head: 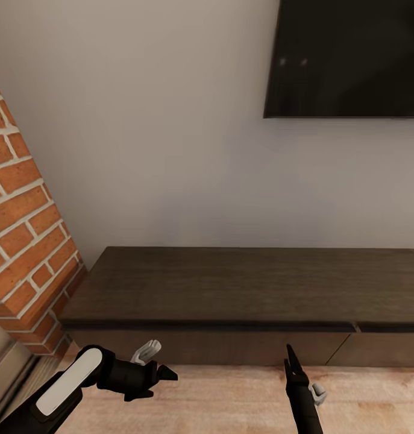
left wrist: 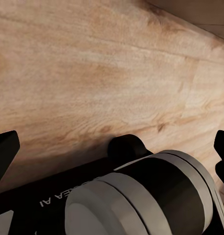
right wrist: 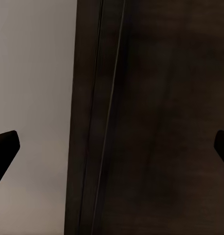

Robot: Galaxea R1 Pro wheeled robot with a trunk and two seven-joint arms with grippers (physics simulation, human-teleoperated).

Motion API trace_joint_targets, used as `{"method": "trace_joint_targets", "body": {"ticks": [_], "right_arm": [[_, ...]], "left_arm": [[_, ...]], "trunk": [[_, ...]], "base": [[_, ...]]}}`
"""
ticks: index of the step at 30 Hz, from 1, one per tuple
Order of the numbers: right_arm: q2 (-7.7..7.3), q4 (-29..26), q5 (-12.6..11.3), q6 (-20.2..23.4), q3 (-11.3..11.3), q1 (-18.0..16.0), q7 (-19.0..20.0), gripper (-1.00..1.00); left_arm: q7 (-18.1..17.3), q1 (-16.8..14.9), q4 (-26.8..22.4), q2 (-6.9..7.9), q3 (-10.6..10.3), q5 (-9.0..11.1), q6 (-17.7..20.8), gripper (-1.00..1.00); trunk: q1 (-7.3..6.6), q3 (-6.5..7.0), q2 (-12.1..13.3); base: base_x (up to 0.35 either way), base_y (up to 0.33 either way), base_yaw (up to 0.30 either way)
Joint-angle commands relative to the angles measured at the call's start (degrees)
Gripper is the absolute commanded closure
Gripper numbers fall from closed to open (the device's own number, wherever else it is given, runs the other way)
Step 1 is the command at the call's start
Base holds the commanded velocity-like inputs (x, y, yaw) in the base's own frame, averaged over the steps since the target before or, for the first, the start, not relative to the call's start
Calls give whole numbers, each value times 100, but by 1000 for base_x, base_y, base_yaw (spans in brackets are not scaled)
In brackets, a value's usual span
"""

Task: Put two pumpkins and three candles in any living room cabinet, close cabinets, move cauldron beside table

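Note:
The long, low dark-brown cabinet (head: 243, 289) stands against the grey wall, its top bare and its drawer fronts flush and shut. My left gripper (head: 163, 374) hovers low over the wooden floor in front of the cabinet's left end, fingers spread with nothing between them. In the left wrist view the left gripper (left wrist: 112, 152) looks down at floorboards and part of my own base and torso. My right gripper (head: 289, 357) points at the cabinet front near its middle, and in the right wrist view the right gripper (right wrist: 112, 152) stands open facing the cabinet front (right wrist: 161, 122). The pumpkins, candles and cauldron are out of view.
A red brick column (head: 23, 229) juts out at the left, close to the cabinet's left end. A dark TV screen (head: 345, 57) hangs on the wall above the cabinet's right half. Light wood floor (head: 231, 398) runs along the cabinet front.

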Motion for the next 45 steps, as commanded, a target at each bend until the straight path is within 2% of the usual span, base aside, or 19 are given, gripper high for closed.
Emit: {"method": "trace_joint_targets", "body": {"ticks": [1, 45], "right_arm": [[-5, -1, -50, -33, 48, -4, 13, -100], [3, 4, -50, -33, 48, -4, 13, -100]], "left_arm": [[55, -5, -5, 3, -11, 60, -3, -100], [55, -5, -14, -17, -18, 60, -3, -100]], "trunk": [[-1, -5, -2], [-1, -5, -2]], "base": [[28, 0, 0], [60, 0, 0]]}}
